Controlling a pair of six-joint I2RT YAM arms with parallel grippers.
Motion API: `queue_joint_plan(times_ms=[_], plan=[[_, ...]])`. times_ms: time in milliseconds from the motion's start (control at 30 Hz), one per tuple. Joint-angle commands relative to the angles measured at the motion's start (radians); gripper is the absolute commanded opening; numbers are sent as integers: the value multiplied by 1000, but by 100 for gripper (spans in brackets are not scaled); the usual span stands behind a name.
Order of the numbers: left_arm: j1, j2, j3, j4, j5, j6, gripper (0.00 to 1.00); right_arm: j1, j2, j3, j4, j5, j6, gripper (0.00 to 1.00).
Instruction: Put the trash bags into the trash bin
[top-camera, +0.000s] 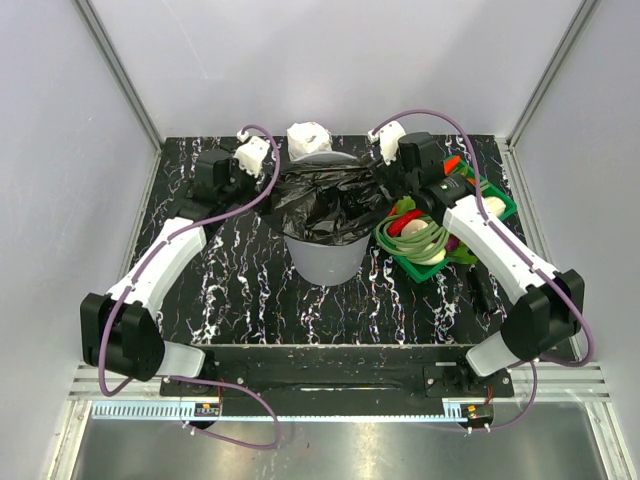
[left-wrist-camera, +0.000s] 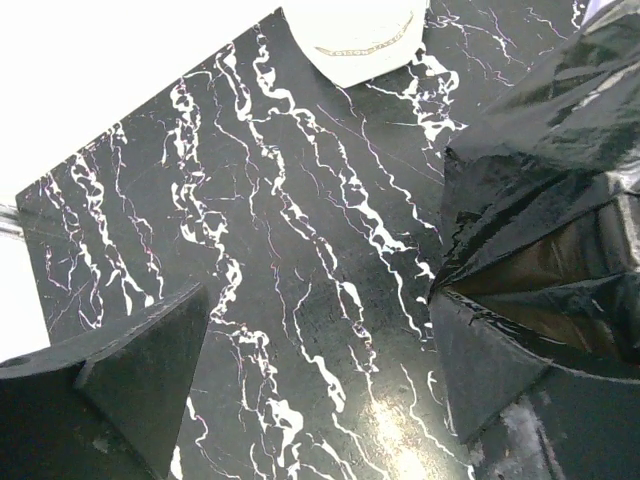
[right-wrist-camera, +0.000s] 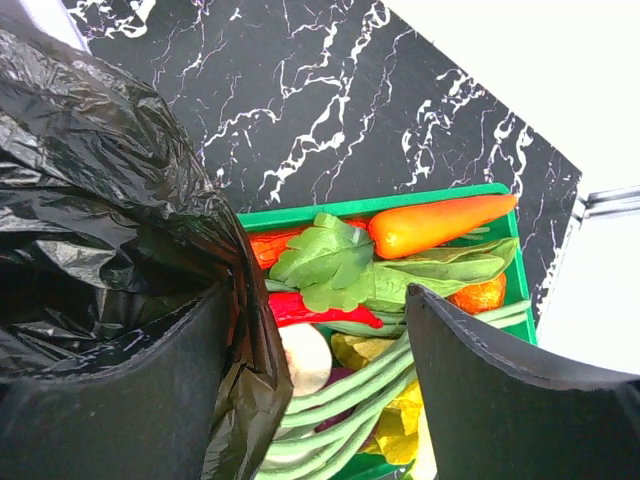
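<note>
Looking down from above, the bin (top-camera: 322, 262) stands in the middle of the table (top-camera: 250, 290). The bag (top-camera: 325, 200) sits crumpled in its mouth, with film spilling over the rim and reaching farthest on the right, toward the basket (top-camera: 503, 205). A white roll (top-camera: 308, 138) lies just behind the bin. The left gripper (top-camera: 265, 180) is beside the bag's left edge and the right gripper (top-camera: 395, 178) is at its right edge, but in this view the dark fingers blend into the table, so I cannot tell their spread. From the left wrist, the left gripper (left-wrist-camera: 318, 295) stands spread wide with only bare table between its fingers. The bag (left-wrist-camera: 540, 150) rises on the right, its folds meeting the tip of the right-hand finger (left-wrist-camera: 480, 370), and the roll (left-wrist-camera: 360, 30) shows at the top edge. From the right wrist, the right gripper (right-wrist-camera: 318, 295) is also spread and pinches nothing. A hanging fold of the bag (right-wrist-camera: 110, 230) lies against the inner face of its left-hand finger (right-wrist-camera: 130, 400). Below the gap sits the basket (right-wrist-camera: 440, 196), holding a carrot (right-wrist-camera: 440, 225), a leaf (right-wrist-camera: 325, 265) and green stalks.
</note>
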Motion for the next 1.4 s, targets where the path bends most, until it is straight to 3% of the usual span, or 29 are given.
queue_joint_plan(times_ms=[0,633,1100,1200,1367], plan=[[-21,-30,-27,23,53,12,99,17,-36,-22,-10,-62,9,78],[-14,-156,40,-35,47,14,99,18,-111,24,-79,-86,36,92],[-12,-259,153,-161,51,87,99,17,-165,59,-154,-89,32,95],[-7,-287,215,-263,157,109,99,15,-179,70,-165,-94,33,95],[-6,-288,339,-494,544,176,99,18,-194,115,-194,-118,53,96]])
